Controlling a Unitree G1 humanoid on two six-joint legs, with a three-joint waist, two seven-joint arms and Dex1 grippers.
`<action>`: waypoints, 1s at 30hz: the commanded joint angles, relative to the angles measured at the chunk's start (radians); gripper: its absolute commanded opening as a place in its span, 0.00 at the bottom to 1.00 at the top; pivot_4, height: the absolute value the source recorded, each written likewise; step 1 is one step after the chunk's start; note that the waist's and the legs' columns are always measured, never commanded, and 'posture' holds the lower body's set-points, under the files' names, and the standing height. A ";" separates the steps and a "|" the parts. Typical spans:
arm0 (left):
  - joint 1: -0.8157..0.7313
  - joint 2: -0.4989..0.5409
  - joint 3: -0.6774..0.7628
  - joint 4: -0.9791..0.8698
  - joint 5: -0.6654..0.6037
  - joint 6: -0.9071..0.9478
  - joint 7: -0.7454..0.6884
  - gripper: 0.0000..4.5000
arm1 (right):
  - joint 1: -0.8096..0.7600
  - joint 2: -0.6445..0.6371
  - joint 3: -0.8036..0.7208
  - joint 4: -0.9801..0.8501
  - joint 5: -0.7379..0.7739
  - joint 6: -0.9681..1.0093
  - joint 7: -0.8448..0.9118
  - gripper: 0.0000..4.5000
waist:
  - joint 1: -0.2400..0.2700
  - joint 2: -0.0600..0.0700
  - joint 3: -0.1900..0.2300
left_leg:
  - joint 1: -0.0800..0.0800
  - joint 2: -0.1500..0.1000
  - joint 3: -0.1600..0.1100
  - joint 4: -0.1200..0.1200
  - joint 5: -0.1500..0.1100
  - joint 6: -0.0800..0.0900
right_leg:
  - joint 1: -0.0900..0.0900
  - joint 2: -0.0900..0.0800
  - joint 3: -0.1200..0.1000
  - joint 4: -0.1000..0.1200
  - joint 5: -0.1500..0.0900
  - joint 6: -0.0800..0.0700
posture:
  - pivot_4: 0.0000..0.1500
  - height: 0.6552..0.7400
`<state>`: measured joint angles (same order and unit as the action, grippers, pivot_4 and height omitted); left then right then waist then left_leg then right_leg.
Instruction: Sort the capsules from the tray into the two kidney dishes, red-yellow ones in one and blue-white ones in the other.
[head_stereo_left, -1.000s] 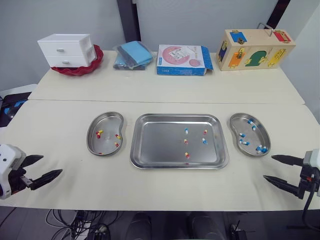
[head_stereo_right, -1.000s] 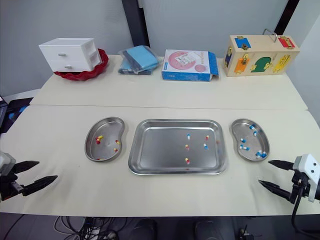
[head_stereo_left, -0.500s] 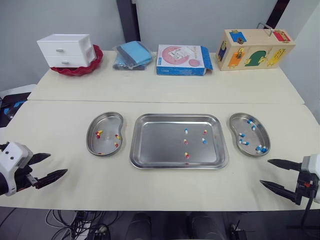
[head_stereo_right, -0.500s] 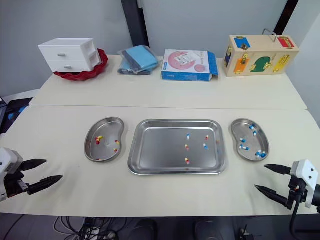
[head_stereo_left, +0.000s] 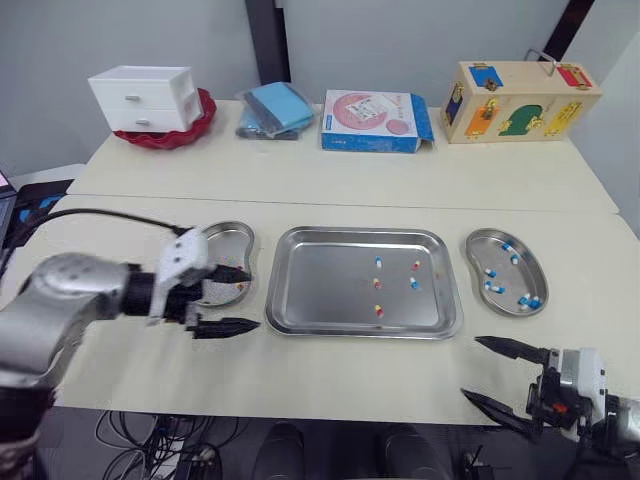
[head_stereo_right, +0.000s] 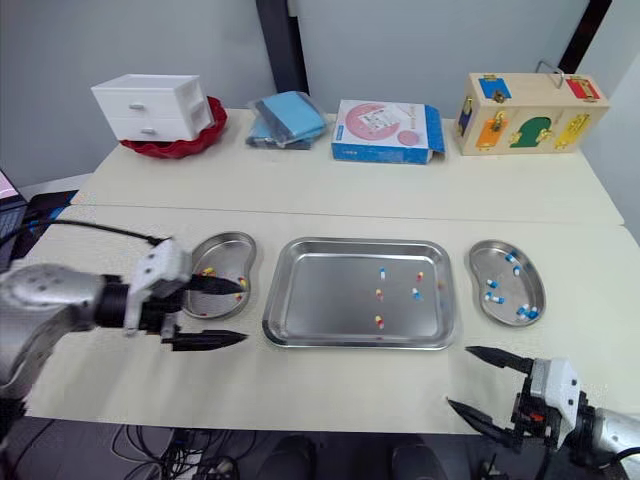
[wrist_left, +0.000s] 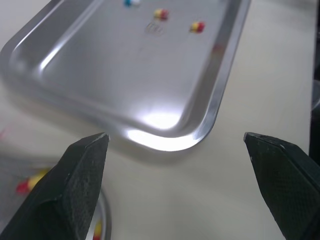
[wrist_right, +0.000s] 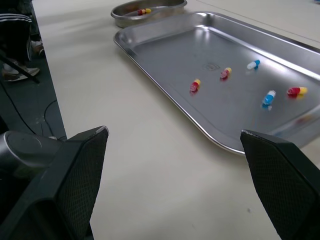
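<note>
Presently, head views. Left gripper (head_stereo_left: 254, 298): fingers spread wide, holding nothing, low over the table (head_stereo_left: 350, 360) between the left kidney dish (head_stereo_left: 228, 235) and the tray (head_stereo_left: 310, 300), pointing toward the tray. Right gripper (head_stereo_left: 470, 366): likewise spread and empty, at the table's near edge, just off the tray's near right corner and apart from the right kidney dish (head_stereo_left: 500, 262). Left in the tray: three red-yellow capsules (head_stereo_left: 378, 310) and two blue-white capsules (head_stereo_left: 412, 283), grouped right of centre. Already sorted: red-yellow in the left dish, blue-white in the right.

Left wrist view. Open fingers (wrist_left: 82, 185) framing the tray's near corner. Two red-yellow and one blue-white far across the tray floor. Two red-yellow in the left dish, close by one finger.

Right wrist view. Open fingers (wrist_right: 75, 175) aimed across bare table at the tray's long rim. All five loose capsules in sight, the left dish beyond.

Hazards, as judged:
- Small rounded capsules on slick steel: likely to roll or squirt out of a pinch closed off-centre.
- One blue-white lying near a red-yellow: risk of nipping the wrong one, or both.
- Raised rim: a low approach could strike it and shove the tray, scattering the rest.
- Long carry to the dish: a loose hold could drop a capsule on the table.
</note>
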<state>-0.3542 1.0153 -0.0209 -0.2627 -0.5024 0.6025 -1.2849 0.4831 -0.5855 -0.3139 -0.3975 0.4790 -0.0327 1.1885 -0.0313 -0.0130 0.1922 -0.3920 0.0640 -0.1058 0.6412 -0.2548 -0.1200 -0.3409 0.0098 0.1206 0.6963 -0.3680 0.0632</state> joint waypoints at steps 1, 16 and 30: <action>-0.122 -0.089 -0.154 0.019 0.047 0.015 -0.020 1.00 | 0.010 0.018 0.023 -0.022 -0.014 -0.055 -0.023 0.98 | 0.000 0.000 0.000 | 0.000 0.000 0.000 0.000 0.000 0.000 | 0.000 0.000 0.000 0.000 0.000 0.000 | 1.00 1.00; -0.379 -0.459 -0.421 0.313 0.314 -0.106 0.085 1.00 | 0.045 0.064 0.089 -0.059 -0.038 -0.122 -0.154 0.98 | 0.000 0.000 0.000 | -0.001 0.000 -0.002 0.003 0.000 0.000 | 0.001 0.001 -0.001 0.001 0.000 0.000 | 1.00 1.00; -0.430 -0.574 -0.464 0.469 0.407 -0.260 0.028 0.74 | 0.065 0.064 0.117 -0.062 -0.052 -0.145 -0.221 1.00 | 0.000 0.000 0.000 | 0.000 -0.001 -0.002 0.004 0.000 0.000 | 0.002 0.000 -0.001 0.001 0.000 0.000 | 1.00 1.00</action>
<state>-0.7640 0.4477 -0.4767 0.2057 -0.1025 0.3655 -1.2436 0.5394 -0.5250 -0.1917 -0.4237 0.4188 -0.1573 0.9769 -0.0310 -0.0129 0.1920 -0.3922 0.0632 -0.1082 0.6447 -0.2547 -0.1198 -0.3387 0.0102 0.1195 0.6972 -0.3679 0.0632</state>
